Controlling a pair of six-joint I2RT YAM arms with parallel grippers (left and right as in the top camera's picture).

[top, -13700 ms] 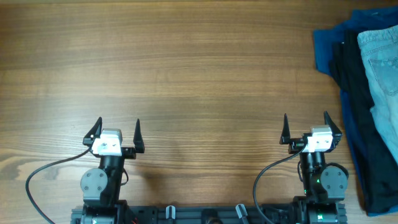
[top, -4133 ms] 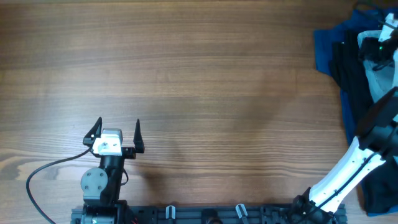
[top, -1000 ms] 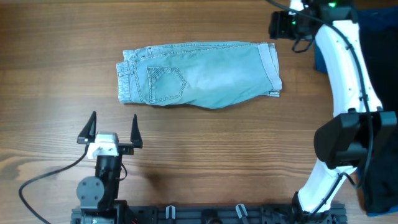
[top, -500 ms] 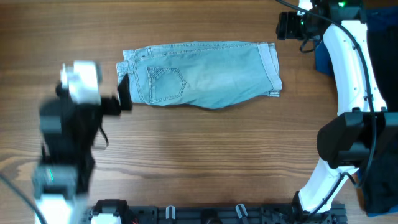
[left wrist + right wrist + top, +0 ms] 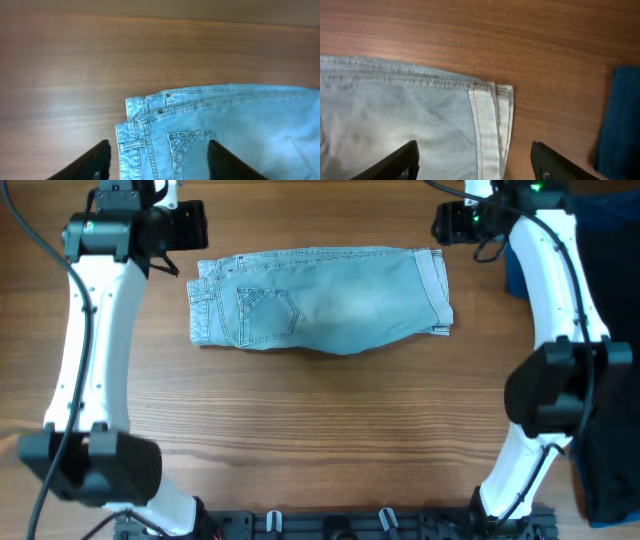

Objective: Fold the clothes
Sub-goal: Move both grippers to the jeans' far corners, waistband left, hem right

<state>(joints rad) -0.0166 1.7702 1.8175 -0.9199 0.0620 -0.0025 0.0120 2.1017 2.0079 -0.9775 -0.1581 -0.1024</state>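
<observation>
On wooden tabletop (image 5: 320, 440), shorts (image 5: 330, 305) lie between left tool (image 5: 158, 152) and right tool (image 5: 474, 152), both wide

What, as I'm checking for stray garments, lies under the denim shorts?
The denim shorts lie flat on the wooden table, with bare wood showing around their edges. No other fabric peeks out, but the area directly beneath the denim is covered from view.

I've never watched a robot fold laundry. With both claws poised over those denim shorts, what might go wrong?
The left gripper may pinch only one of the offset waistband layers of the shorts, skewing the fold. The right gripper, above the cuffed hem, could snag the dark blue cloth nearby.
</observation>
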